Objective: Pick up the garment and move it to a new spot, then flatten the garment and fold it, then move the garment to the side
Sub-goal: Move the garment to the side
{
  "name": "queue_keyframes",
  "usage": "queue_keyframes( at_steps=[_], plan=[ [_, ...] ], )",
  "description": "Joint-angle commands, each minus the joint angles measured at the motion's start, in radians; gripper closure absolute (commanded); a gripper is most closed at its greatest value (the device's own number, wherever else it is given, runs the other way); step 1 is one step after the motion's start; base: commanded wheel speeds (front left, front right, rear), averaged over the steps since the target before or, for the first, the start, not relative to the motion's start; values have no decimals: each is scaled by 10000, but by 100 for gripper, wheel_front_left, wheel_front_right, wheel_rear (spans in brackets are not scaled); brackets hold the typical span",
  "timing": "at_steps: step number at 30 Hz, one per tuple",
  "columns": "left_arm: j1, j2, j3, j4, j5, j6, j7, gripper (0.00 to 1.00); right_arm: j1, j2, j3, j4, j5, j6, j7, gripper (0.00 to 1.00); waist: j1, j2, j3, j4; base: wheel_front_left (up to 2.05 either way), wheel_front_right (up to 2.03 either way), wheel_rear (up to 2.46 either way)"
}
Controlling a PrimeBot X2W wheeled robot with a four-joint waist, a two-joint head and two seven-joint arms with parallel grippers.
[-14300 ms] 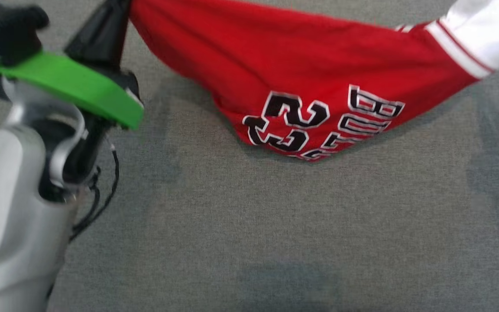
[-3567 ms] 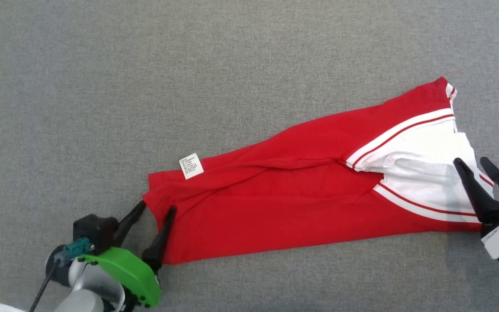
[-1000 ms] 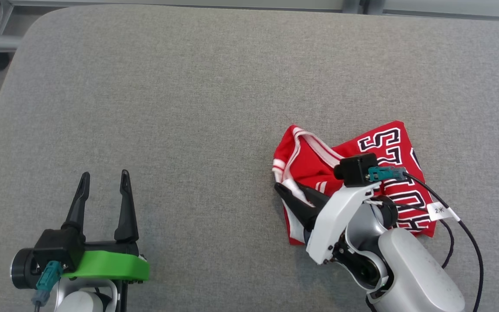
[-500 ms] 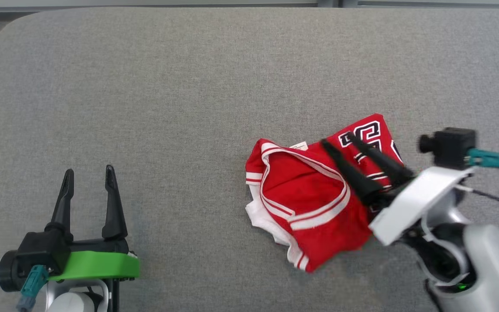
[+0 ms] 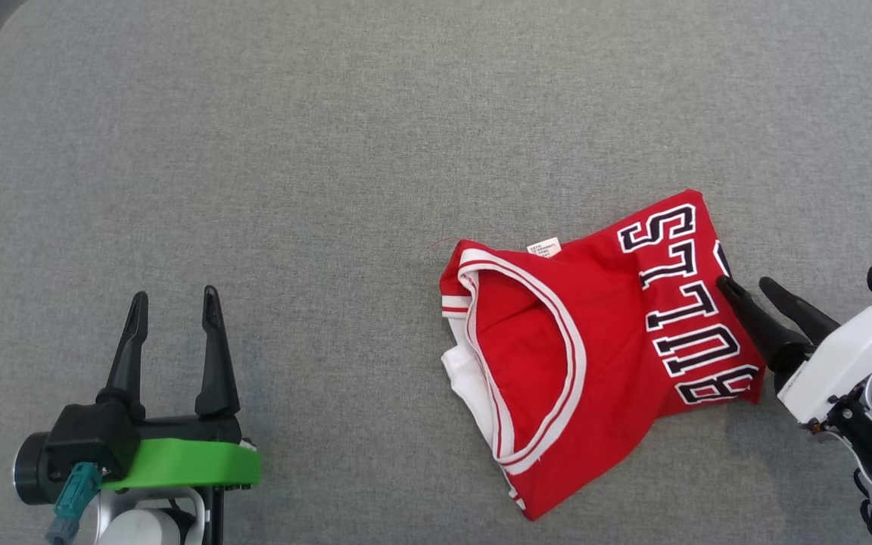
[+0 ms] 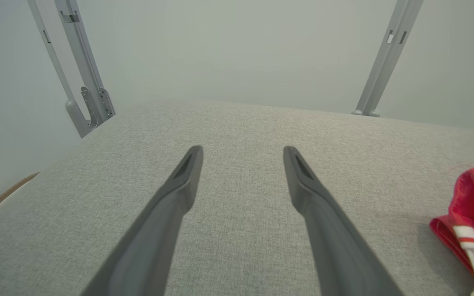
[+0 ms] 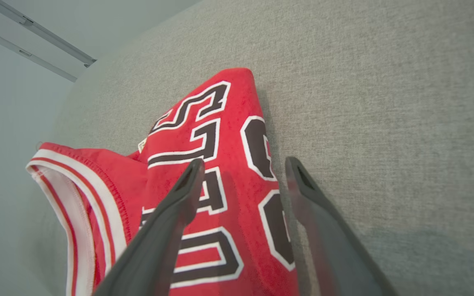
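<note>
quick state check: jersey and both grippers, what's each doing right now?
jersey: loosely folded, lying on the grey pad, not held.
left gripper: open, empty, well apart from the jersey.
right gripper: open, fingertips at the jersey's right edge, gripping nothing.

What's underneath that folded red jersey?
A white layer pokes out beneath the jersey at its left edge, and the grey padded surface lies around it. Anything else beneath the folds is covered.

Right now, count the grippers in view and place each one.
2. The left gripper sits lower left, apart from the jersey; the right gripper points at the jersey's right edge.
</note>
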Motion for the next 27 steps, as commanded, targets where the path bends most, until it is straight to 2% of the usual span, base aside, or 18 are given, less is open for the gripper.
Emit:
queue_keyframes(
  at_steps=[1,8,14,15,16,17,22,25,27],
  plan=[
    [-7,-48,42,37,86,-54,-26,0,171,-228,-89,189,158,7,-15,0,0,0,96,106,0,0,0],
    [-174,-180,17,141,162,-162,-26,0,28,-611,-62,986,561,6,344,0,0,0,124,327,0,0,0],
    [-297,-276,-56,350,230,-267,-28,0,-569,-635,358,1835,1819,6,984,0,0,0,10,588,0,0,0],
    [-315,-294,-86,404,241,-299,-28,0,-688,-718,462,1867,2036,6,1103,55,0,0,-47,642,0,0,0],
    [-334,-327,-124,438,257,-346,-28,0,-826,-882,601,1805,2215,6,1251,100,0,0,-102,709,0,0,0],
    [-411,-377,-128,475,253,-379,-28,0,-1109,-943,863,1354,2921,9,1598,100,0,0,-204,789,0,0,0],
    [-401,-483,68,497,293,-430,-28,0,-1792,-948,1094,-144,4608,7,2939,100,0,0,-394,716,0,0,0],
    [-361,-549,164,460,319,-461,-26,0,-2257,-1025,802,-480,5015,7,3786,100,0,0,-421,609,0,0,0],
    [-438,-603,169,442,350,-525,-26,0,-2613,-1201,429,-310,4764,7,4225,100,0,0,-334,562,0,0,0]
  ],
)
